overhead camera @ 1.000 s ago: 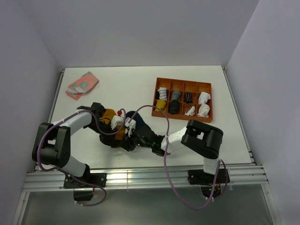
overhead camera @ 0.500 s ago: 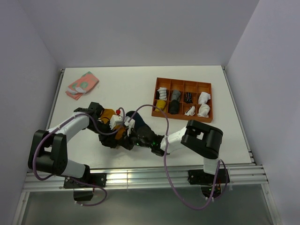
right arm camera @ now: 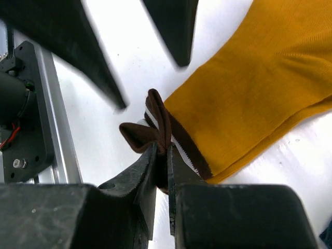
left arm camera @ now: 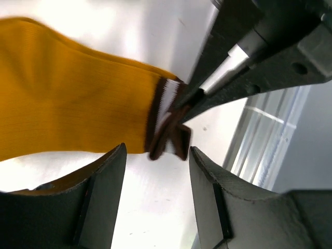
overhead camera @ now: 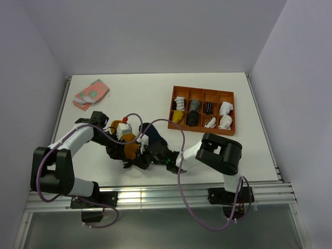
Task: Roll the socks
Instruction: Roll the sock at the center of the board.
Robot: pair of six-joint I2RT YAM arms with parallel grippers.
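The white table point(overhead camera: 155, 98) fills most of what I can see. Both arms reach in low over its near half, and the left pincer point(left arm camera: 156, 153) and the right pincer point(right arm camera: 163, 155) meet nose to nose a little left of centre.

Off to the right of the pincers and farther back sits the orange tray point(overhead camera: 202, 88). Its compartments hold small rolled socks point(overhead camera: 225, 122) in white, grey, black and yellow. Well beyond the left pincer, towards the far left corner, lies the pink-and-green folded cloth point(overhead camera: 91, 94).

The mustard sock point(right arm camera: 259, 88) lies on the table right at the pincers, with its body running away from the right pincer's tips. The navy sock point(overhead camera: 154, 136) lies just beside it, on the tray side of the right pincer.

The striped cuff point(right arm camera: 174, 140), brown and white, is bunched up at the end of the mustard sock. The right pincer has its jaws closed tight on that cuff, so the fabric folds out on either side of the tips.

The left pincer faces it with its fingers point(left arm camera: 104, 197) spread wide. One finger stands on each side of the cuff end, and they grip nothing.

Just in front of the right pincer runs the aluminium rail point(right arm camera: 57, 104) at the table's near edge.
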